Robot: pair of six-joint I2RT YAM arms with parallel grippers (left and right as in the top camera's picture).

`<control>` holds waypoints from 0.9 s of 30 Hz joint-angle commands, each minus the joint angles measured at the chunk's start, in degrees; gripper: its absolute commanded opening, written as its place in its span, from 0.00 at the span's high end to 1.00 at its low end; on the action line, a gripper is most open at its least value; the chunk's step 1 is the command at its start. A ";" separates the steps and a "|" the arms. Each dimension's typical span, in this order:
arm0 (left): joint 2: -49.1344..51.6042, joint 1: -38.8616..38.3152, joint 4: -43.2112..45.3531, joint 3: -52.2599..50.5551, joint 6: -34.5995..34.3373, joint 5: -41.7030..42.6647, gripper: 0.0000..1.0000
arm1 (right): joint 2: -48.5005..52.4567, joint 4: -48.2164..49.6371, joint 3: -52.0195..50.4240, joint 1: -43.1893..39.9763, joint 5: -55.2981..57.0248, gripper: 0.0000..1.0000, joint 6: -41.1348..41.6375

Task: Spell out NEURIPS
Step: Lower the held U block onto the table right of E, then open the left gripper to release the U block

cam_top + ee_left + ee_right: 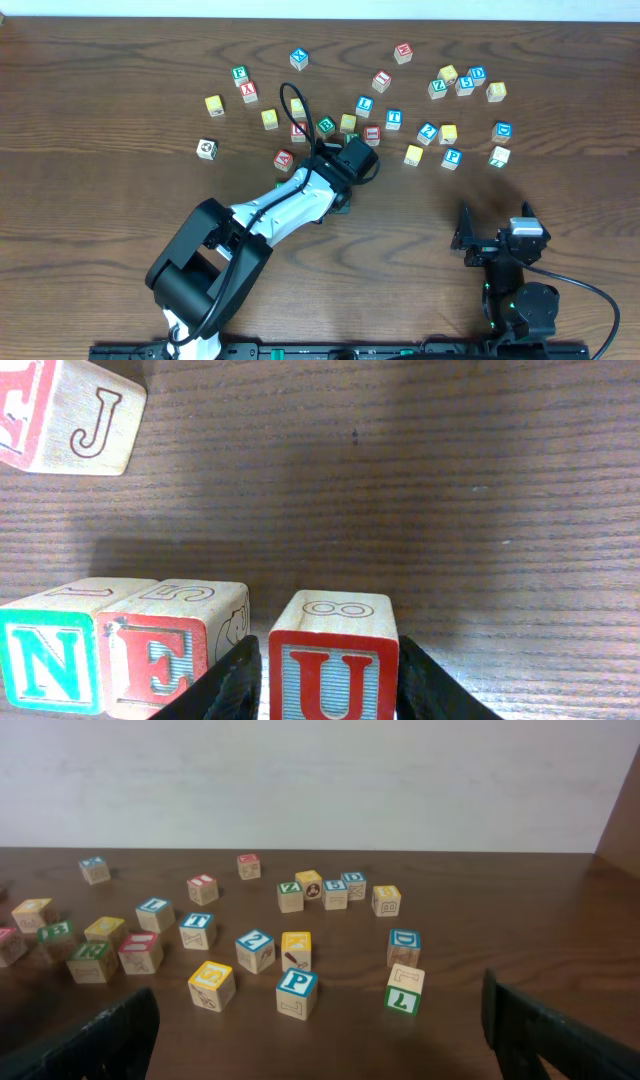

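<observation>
In the left wrist view the red U cube (333,660) stands between the black fingers (232,685) of my left gripper (333,695), which is shut on it. Just to its left, the green N cube (50,660) and red E cube (160,655) sit side by side, a small gap from the U. My left arm (300,200) hides these three from overhead. The blue P cube (297,985) (452,157) and yellow S cube (211,978) (413,154) lie ahead of my right gripper (320,1050) (497,235), which is open and holds nothing.
Several loose cubes are scattered across the back of the table, among them a green L (403,995), a blue Z (254,945) and a blue T (196,925). A cube marked J (85,420) lies beyond the N, to the left.
</observation>
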 commanded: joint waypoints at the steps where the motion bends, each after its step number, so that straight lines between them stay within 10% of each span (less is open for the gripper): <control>1: -2.51 0.04 -0.31 -0.81 0.15 -0.52 0.59 | -0.09 -0.22 -0.09 -0.42 -0.13 0.01 -0.46; 27: -36.94 0.04 -13.29 -0.76 5.09 -0.57 0.44 | -0.09 -0.22 -0.09 -0.42 -0.13 0.01 -0.46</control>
